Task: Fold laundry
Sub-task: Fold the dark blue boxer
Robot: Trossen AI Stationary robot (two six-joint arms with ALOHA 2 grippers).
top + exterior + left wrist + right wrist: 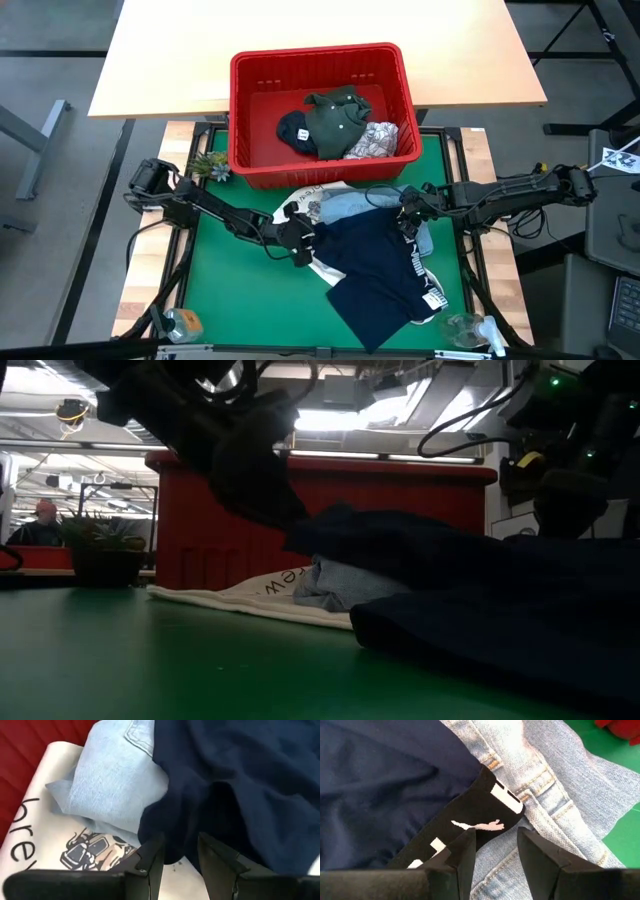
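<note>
green table (230, 300), navy garment (385, 270), denim (110, 785)

Both arms are dark, almost black, built of slim jointed links with thin black cables looping loosely alongside them. The left end effector (179, 857) has two dark, wedge-shaped fingers with flat inner faces; the right end effector (496, 851) carries a matching pair, matte and angular.
</note>
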